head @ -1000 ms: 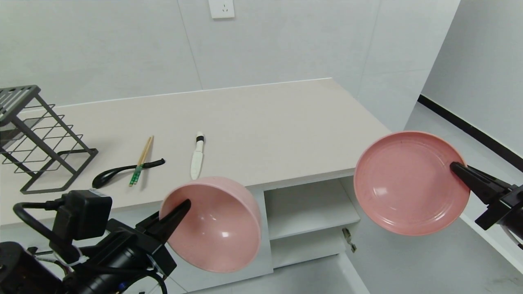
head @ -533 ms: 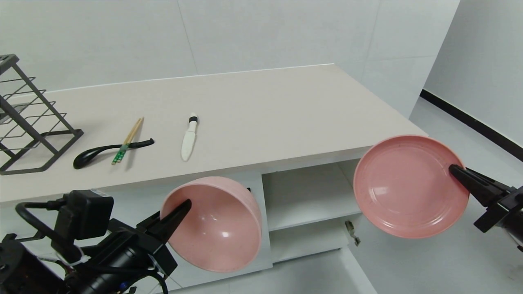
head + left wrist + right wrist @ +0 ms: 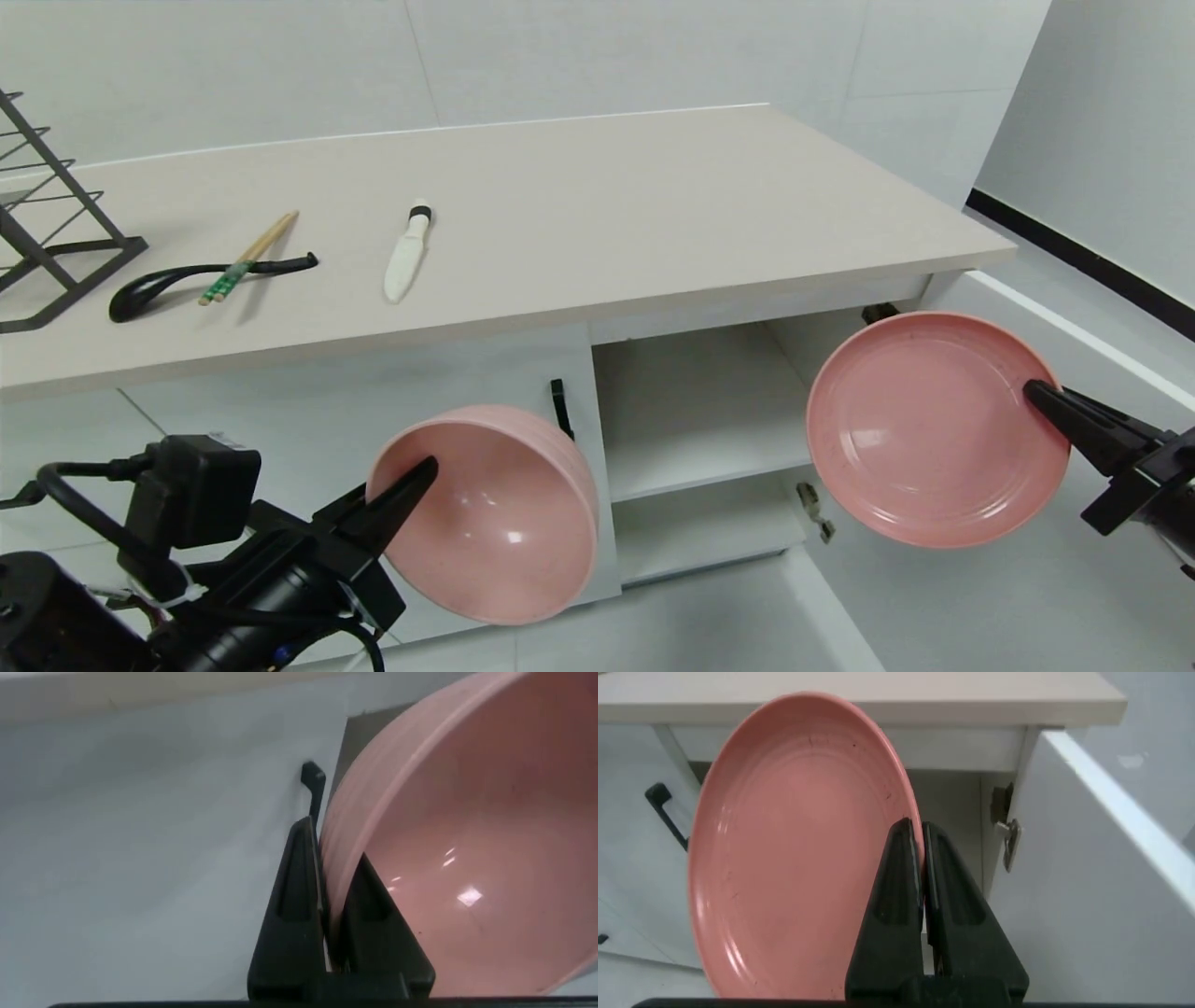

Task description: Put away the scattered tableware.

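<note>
the left tool is clamped on the rim of a pink bowl, one finger inside and one outside the wall. the bowl hangs tipped on its side from it, its hollow facing the camera. the right tool is pinched shut on the edge of a pink plate, which stands nearly on edge with its face to the camera.

both pieces look like light, stiff, glossy plastic. they seem unlikely to break, but smooth enough to slip or pivot in so thin a pinch. the rim is probably the only sound hold, and slow, level moves would suit it.

between the two tools, just past them, an open cabinet shelf sits under the desk. a black door handle shows just above the bowl. well beyond the left tool, on the desk, lie a black spoon with chopsticks across it, and a white knife apart from them. a wire rack stands farther off still.

against the earlier frames the whole head view has shifted, so the camera has moved. the desk edge, which ran behind the bowl and plate, now lies above both, and more of the cabinet shows. the tools' holds on bowl and plate look unchanged.
</note>
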